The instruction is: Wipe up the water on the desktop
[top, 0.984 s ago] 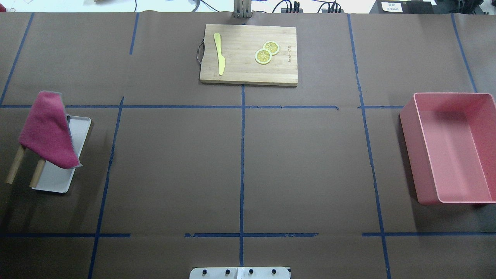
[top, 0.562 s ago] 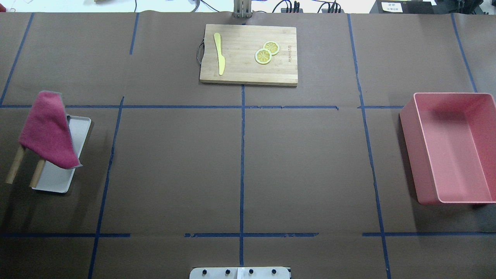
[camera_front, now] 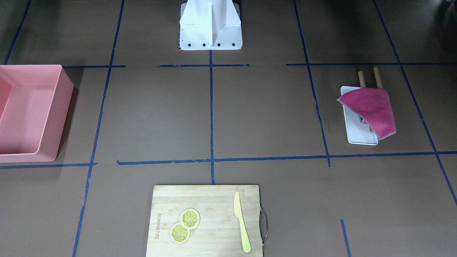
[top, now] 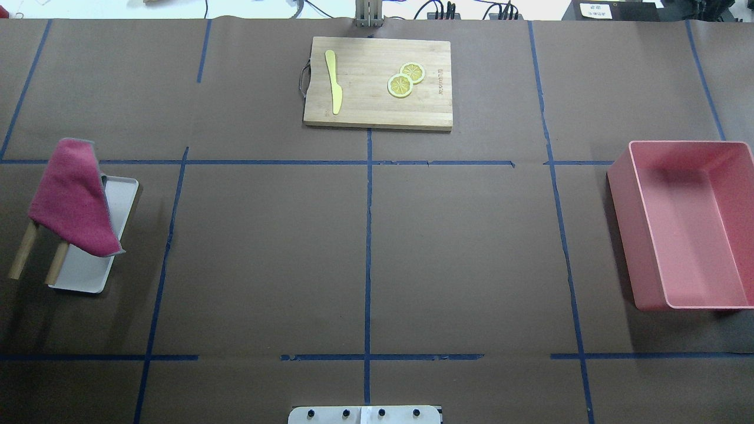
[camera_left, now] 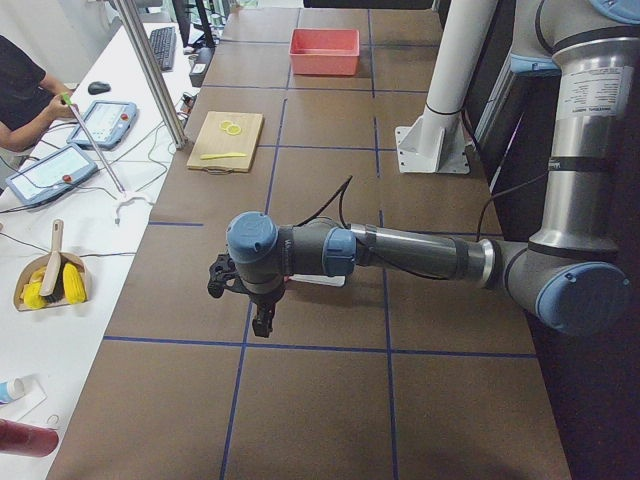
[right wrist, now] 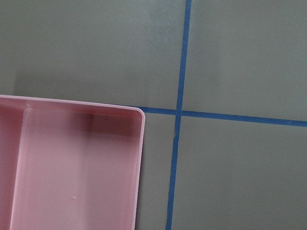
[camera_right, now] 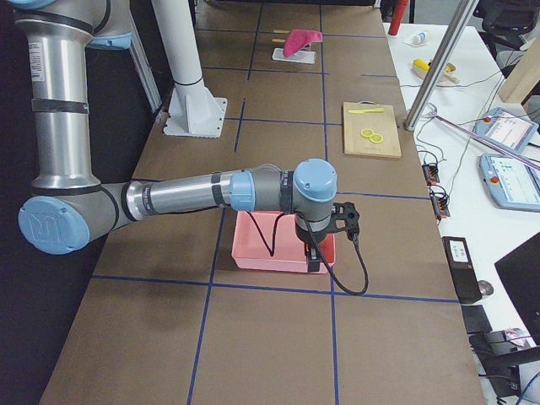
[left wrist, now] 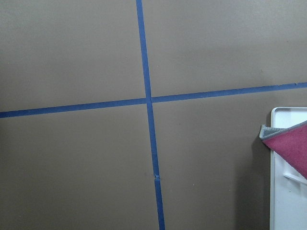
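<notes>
Desktop (top: 265,253) is spanning the whole view. Left gripper (camera_left: 262,323) is hovering by the left edge beside the magenta cloth (top: 73,197). Right gripper (camera_right: 314,260) is hovering over the pink bin (top: 686,224) at the right edge. Finger state: cannot tell for either.

The desk (top: 265,247) is a large, flat, matte brown surface lying level, marked into rectangles by thin blue tape lines (top: 368,235), evenly dull throughout.

You're in a robotics lab: beside the matte brown desktop (top: 265,247) gridded with blue tape, your white bench (camera_left: 90,235) holds a grey touchscreen teach pendant (camera_left: 105,122) and a black keyboard (camera_left: 160,45) (black cables (top: 433,9) trail nearby).
</notes>
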You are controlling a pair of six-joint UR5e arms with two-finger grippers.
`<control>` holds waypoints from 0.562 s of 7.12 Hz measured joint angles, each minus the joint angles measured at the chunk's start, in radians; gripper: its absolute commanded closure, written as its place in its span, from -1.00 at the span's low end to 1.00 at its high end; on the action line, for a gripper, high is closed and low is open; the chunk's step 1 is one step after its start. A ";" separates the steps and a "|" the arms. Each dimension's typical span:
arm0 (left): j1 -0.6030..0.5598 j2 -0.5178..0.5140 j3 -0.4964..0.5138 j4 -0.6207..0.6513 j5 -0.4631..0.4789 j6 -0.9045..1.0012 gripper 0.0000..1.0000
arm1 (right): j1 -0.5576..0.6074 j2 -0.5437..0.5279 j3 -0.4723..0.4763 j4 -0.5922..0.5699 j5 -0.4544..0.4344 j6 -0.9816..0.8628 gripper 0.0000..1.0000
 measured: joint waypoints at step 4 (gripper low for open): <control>0.131 0.011 -0.023 -0.290 -0.018 -0.307 -1.00 | -0.029 0.021 0.003 -0.001 0.007 0.001 -1.00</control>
